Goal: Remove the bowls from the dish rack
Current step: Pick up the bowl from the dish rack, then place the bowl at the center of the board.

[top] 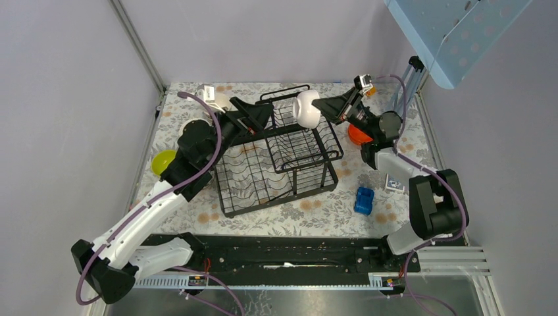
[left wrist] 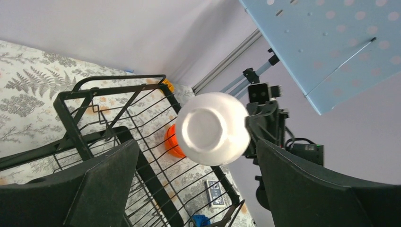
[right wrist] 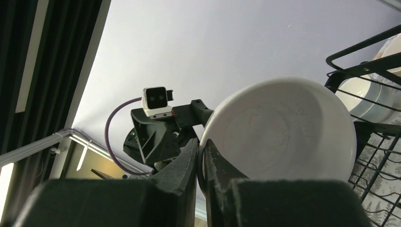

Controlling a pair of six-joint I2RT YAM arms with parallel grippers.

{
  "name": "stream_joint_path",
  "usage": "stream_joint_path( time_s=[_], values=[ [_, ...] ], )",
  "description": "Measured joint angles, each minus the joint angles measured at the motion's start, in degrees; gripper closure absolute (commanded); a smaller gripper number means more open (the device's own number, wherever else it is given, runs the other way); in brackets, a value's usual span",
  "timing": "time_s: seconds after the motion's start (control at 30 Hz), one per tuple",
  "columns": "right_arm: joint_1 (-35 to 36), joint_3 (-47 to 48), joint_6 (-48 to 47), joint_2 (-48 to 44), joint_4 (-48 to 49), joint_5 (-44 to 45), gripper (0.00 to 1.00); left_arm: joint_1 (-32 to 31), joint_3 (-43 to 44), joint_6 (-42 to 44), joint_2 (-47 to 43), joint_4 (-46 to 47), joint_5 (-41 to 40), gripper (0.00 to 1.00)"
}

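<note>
One glossy white ceramic bowl (top: 306, 108) hangs in the air over the back of the raised upper basket (top: 309, 157) of the black wire two-tier dish rack (top: 276, 205). It is turned on edge, with its round foot facing the left arm. The right gripper (top: 320, 105) is clamped on its rim, one finger inside the bowl and one outside. The left gripper (top: 263, 117) sits just left of the bowl over the rack, its jaws spread wide and gripping nothing. A yellow-green bowl (top: 162, 162) rests on the floral tablecloth (top: 329, 207) left of the rack, beside the left arm. An orange-red bowl (top: 357, 135) sits to the right, partly hidden by the right arm. A cream bowl (top: 222, 101) lies at the back left. A blue toy block (top: 364, 200) lies near the rack's front right corner.
</note>
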Motion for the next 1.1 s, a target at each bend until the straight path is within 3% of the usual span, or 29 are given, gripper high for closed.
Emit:
stream_joint_path(
  time_s=[0.2,0.5,0.63,0.77,0.93,1.1],
  values=[
    [0.35,0.15,-4.94,-6.58,-9.05,-2.25,1.00,0.00,-1.38,0.17,-0.98,-2.56,-0.85,0.01],
    [12.00,8.76,-39.17,-25.00,-51.04,-1.03,1.00,-0.02,-2.73,-0.04,-6.71,-10.10,-7.61,0.01],
    [16.72,12.72,-53.59,-30.91,-68.04,4.98,1.00,-0.02,-1.90,-3.19,-9.49,-16.11,-12.31,0.01],
    [26.12,13.38,-65.77,-37.33,-83.69,15.04,1.00,-0.02,-1.68,-5.84,-13.09,-19.87,-14.10,0.01],
    [33.20,13.09,-74.95,-45.31,-98.95,25.22,1.00,-0.02,-3.32,-5.40,-18.84,-20.94,-9.38,0.01],
    [34.86,13.09,-79.69,-50.03,-107.82,30.38,1.00,-0.04,-4.96,-3.39,-24.85,-25.53,-4.96,0.01]
  ],
)
